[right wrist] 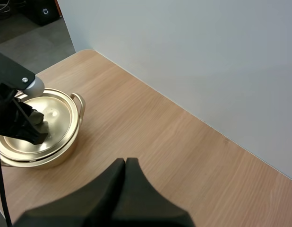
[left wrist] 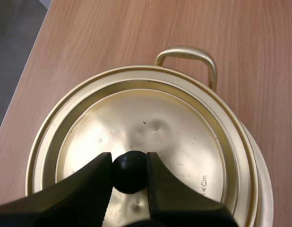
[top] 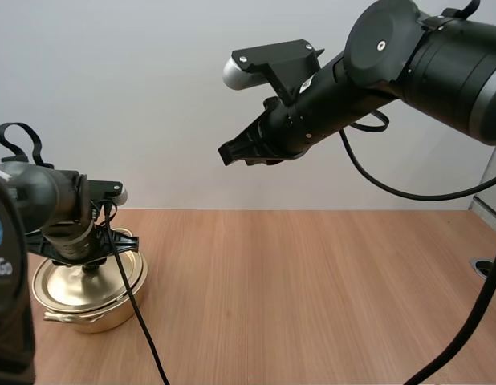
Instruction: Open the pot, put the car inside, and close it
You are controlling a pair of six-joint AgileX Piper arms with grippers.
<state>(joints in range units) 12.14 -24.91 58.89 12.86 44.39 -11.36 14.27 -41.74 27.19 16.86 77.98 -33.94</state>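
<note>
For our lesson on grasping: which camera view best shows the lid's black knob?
The left wrist view: the knob sits close up, pinched between the left gripper's fingertips, atop the lid. In the high view and the right wrist view, the left gripper largely hides it.

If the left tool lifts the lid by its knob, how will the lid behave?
The lid looks like thin, dented metal, so probably light and stiff. The round knob, pinched by the left tool, may let the lid swing or slip.
</note>
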